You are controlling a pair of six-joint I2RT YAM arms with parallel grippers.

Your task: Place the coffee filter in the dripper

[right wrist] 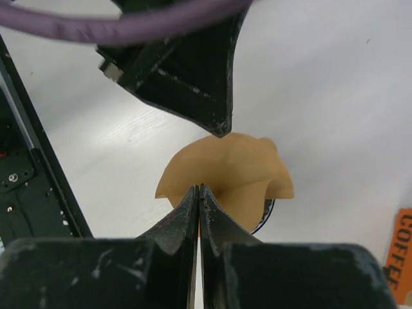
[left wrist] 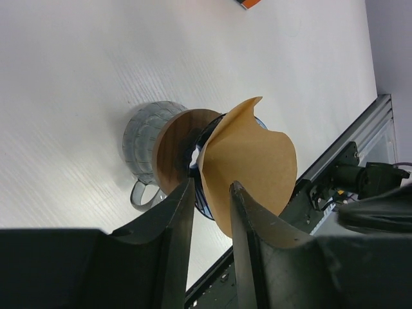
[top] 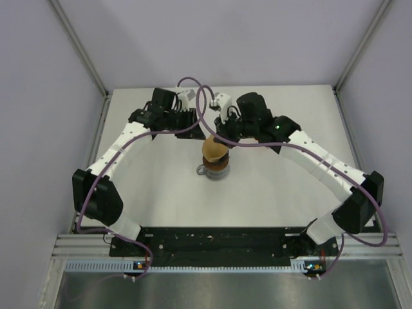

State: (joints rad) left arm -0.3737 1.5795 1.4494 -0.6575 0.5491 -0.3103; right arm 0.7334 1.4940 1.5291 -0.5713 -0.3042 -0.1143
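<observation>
White matte tabletop [top: 154, 187], pale lilac walls [top: 212, 38], aluminium rail along the near edge. Mid-table, the coffee filter [right wrist: 225, 167] stands at the mouth of the blue dripper [left wrist: 198, 194]; seating unclear. Right gripper [right wrist: 198, 190] is shut and empty, clear of the filter. Left gripper [left wrist: 211, 187] is released, fingers apart beside it.

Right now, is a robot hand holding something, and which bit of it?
The right gripper looks shut on nothing, clear of the coffee filter. The left gripper is open and holds nothing.
</observation>
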